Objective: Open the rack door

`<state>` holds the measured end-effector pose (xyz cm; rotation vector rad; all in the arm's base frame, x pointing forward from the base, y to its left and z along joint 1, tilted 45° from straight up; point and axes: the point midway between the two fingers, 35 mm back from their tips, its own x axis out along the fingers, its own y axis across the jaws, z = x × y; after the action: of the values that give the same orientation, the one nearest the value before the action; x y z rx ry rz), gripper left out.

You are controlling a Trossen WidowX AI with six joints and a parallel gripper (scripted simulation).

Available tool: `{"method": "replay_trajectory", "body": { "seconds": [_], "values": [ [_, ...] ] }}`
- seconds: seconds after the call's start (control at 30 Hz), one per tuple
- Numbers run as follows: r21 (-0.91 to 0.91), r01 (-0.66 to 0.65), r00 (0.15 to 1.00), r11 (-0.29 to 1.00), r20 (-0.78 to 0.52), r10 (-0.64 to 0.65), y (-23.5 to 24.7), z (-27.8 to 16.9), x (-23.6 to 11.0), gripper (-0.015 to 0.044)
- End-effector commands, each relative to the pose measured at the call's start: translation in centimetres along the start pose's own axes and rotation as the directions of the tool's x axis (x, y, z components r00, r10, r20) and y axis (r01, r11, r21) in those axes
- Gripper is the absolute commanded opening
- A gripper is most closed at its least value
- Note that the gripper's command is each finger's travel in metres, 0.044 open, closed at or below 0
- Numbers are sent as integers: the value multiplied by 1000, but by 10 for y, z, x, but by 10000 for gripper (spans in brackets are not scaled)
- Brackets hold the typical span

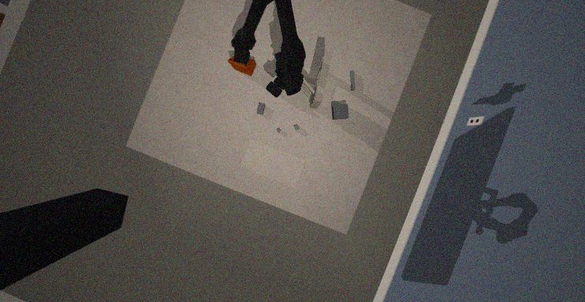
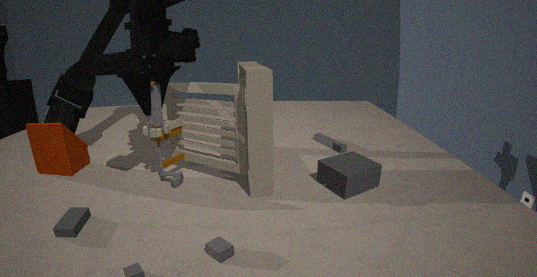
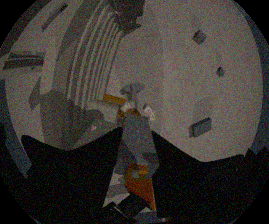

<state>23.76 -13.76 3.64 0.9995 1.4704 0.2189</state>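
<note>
Gripper: held pointing down (image 1: 289, 88) (image 2: 151, 112) (image 3: 138, 131), left of centre in the exterior frame; its fingers are partly closed, with the upright handle clamped between them.
Handle: kept upright (image 2: 156, 105) (image 3: 140, 142), pale grey, at the door's free side, left of centre in the exterior frame and at lower centre in the wrist frame.
Brackets: seen in orange (image 2: 168, 134) (image 2: 173, 160), one above the other, just beside the handle.
Door: slatted (image 2: 210, 87) (image 3: 88, 62), shown at mid-frame in the exterior view; it is seemingly swung out, though its exact angle cannot be told.
Post: set upright (image 2: 260, 132), cream, at the door's right edge in the exterior frame.
Orange block: placed at the left (image 1: 243, 65) (image 2: 51, 149), well apart from the door.
Grey box: rested on the table (image 1: 340, 109) (image 2: 349, 175), right of the post.
</note>
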Motion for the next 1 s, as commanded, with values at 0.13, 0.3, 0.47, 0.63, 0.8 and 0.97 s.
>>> {"method": "replay_trajectory", "body": {
  "seconds": [0.13, 0.3, 0.47, 0.63, 0.8, 0.97],
  "values": [
    [-139, 2, 1000, 990, 1, -2, -15, 5, 0, 9],
    [-221, 3, 1000, 975, 2, -2, -26, 9, 0, 9],
    [-301, 3, 1000, 954, 2, -3, -37, 14, 0, 9],
    [-379, 4, 1000, 926, 2, -4, -48, 20, 0, 9],
    [-463, 5, 1000, 886, 3, -4, -59, 28, -1, 9],
    [-542, 6, 1000, 841, 4, -5, -69, 36, -1, 9]
  ]
}}
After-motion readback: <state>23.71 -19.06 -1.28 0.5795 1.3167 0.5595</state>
